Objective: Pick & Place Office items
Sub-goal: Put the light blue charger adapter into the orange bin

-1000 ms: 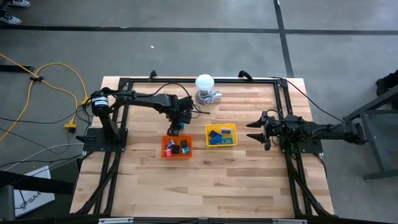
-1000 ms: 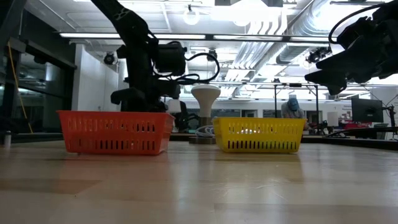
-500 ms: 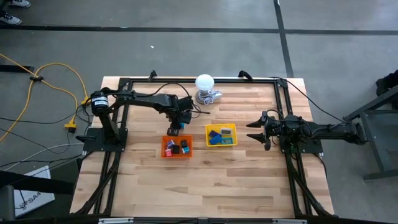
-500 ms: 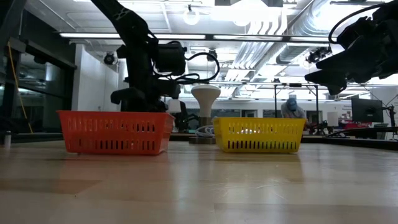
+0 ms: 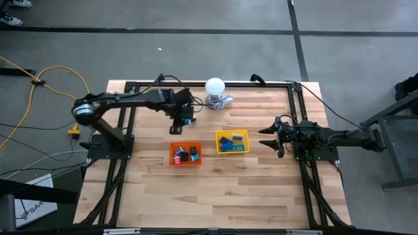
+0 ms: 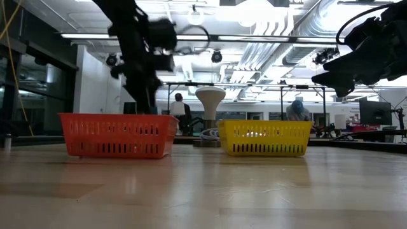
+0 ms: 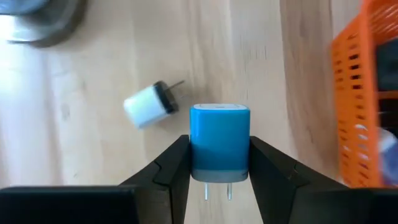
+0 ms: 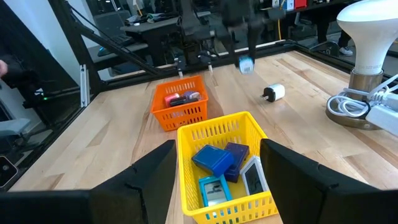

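**One blue charger lifted, one white charger left on the table**

Left gripper (image 7: 220, 180) is clamped on a blue charger (image 7: 219, 144), fingers (image 7: 174, 163) pressing its two flat sides, prongs pointing back toward the wrist. Gripping across the flat faces probably keeps the small block from twisting. In the high view the gripper (image 5: 184, 119) hangs over bare table (image 5: 261, 189), between the lamp (image 5: 215, 87) and the orange tray (image 5: 185, 162), apart from both. A white charger (image 7: 148, 104) lies on its side on the wood just beyond the held one, prongs out, not yet collected.

The orange tray holds small black, red and purple bits; the yellow tray (image 8: 186, 138) beside it holds flat blue and grey blocks (image 8: 212, 160). Judged from this sorting by size, the blue charger belongs in the orange tray.

Right gripper (image 8: 217, 163) waits with jaws wide and empty near the yellow tray, at the table's right side.

No brand, label or writing can be read on any item.
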Available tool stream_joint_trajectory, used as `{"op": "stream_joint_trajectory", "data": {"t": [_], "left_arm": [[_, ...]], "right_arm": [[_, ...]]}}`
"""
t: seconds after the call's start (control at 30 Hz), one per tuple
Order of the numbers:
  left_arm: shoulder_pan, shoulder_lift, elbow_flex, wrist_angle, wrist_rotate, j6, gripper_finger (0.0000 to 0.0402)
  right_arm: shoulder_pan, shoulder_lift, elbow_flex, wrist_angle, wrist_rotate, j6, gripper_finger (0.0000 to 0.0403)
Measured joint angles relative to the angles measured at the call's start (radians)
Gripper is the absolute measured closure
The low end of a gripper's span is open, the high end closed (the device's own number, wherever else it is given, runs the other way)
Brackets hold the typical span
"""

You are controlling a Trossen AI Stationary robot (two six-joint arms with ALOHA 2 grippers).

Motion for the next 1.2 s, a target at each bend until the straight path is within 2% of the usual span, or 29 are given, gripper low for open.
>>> {"op": "stream_joint_trajectory", "data": {"t": [0.1, 0.23, 0.43, 0.6, 0.97, 1.2], "left_arm": [[-0.046, -0.074, 0.000, -0.033, -0.046, -0.082, 0.0273], [-0.167, -0.135, 0.000, -0.071, -0.120, -0.234, 0.0273], [-0.387, -0.127, 0.000, -0.079, -0.196, -0.443, 0.0273], [-0.496, -0.070, 0.000, -0.079, -0.249, -0.583, 0.0273], [-0.476, 0.029, 0.000, -0.073, -0.213, -0.646, 0.0271], [-0.454, 0.029, 0.000, -0.071, -0.198, -0.673, 0.0229]], "right_arm": [[0.000, 0.000, 0.000, 0.000, 0.000, 0.000, 0.0183], [0.000, 0.000, 0.000, 0.000, 0.000, 0.000, 0.0183], [0.000, 0.000, 0.000, 0.000, 0.000, 0.000, 0.0183], [0.000, 0.000, 0.000, 0.000, 0.000, 0.000, 0.0183], [0.000, 0.000, 0.000, 0.000, 0.000, 0.000, 0.0183], [0.000, 0.000, 0.000, 0.000, 0.000, 0.000, 0.0183]]}}
